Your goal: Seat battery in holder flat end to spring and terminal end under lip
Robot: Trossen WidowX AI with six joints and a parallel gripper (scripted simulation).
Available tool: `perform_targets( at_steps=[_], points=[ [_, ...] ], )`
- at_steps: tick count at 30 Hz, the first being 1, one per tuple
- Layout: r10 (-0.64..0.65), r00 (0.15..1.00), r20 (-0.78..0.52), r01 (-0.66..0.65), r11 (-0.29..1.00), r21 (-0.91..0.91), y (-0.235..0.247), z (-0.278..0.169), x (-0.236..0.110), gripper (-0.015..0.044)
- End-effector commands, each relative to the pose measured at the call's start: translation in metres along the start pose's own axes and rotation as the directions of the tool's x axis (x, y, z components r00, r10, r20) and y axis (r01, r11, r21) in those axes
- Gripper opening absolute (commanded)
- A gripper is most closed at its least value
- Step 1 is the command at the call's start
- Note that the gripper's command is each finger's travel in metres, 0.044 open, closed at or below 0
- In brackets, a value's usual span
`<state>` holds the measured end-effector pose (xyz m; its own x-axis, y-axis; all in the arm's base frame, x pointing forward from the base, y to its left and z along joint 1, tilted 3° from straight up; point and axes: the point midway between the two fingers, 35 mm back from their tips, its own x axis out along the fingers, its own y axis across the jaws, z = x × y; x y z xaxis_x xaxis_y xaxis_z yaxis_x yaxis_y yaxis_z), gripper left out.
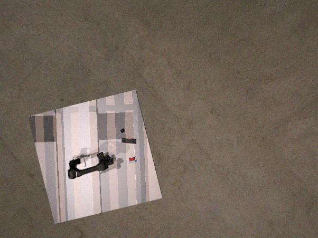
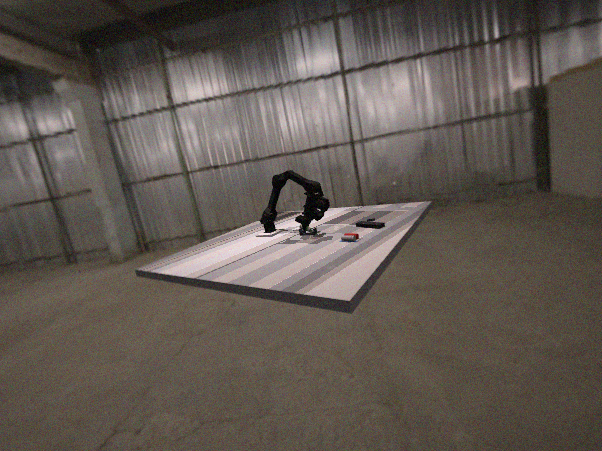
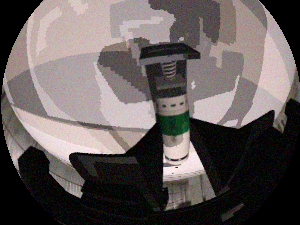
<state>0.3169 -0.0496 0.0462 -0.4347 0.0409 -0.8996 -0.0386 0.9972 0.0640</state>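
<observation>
Between the gripper [image 3: 178, 158] fingers, the battery [image 3: 171, 124] is still short of the holder's [image 3: 169, 55] spring.

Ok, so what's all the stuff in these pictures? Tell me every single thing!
battery: one, white with a green band, held between the tool's fingers
holder: one, dark, with a coil spring, on the table just past the battery's far end
long bar: one, black, lying on the table beyond the arm
small block: one, black, near the long bar
little box: one, red, white and blue, on the table to the side of the tool
table: one, grey and white stripes, on a brownish floor
arm: one, black, bent over the table
tool: one, black, closed on the battery
</observation>
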Motion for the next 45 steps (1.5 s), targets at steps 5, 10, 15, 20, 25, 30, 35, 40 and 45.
perform_targets(
  at_steps=[5, 10, 15, 20, 25, 30, 35, 40, 45],
  points=[
    [-0.003, 0.999, -0.054, 0.004, 1.000, 0.008, -0.001, 0.004, 0.002, 0.0088],
    [0.005, 0.997, -0.071, -0.004, 1.000, 0.009, -0.001, 0.005, 0.003, 0.0088],
    [0.006, 0.998, -0.070, -0.005, 1.000, 0.009, -0.001, 0.007, 0.003, 0.0088],
    [0.008, 0.998, -0.065, -0.008, 1.000, 0.009, -0.001, 0.011, 0.002, 0.0088],
    [0.009, 0.998, -0.062, -0.009, 1.000, 0.009, -0.001, 0.014, 0.001, 0.0088],
    [0.009, 0.998, -0.056, -0.009, 1.000, 0.009, -0.001, 0.018, 0.000, 0.0088],
    [0.008, 0.999, -0.048, -0.008, 1.000, 0.009, -0.001, 0.021, -0.002, 0.0088],
    [0.007, 0.999, -0.039, -0.006, 1.000, 0.008, -0.001, 0.025, -0.004, 0.0088],
    [0.006, 0.999, -0.033, -0.006, 1.000, 0.008, -0.001, 0.026, -0.004, 0.0088]
  ],
)
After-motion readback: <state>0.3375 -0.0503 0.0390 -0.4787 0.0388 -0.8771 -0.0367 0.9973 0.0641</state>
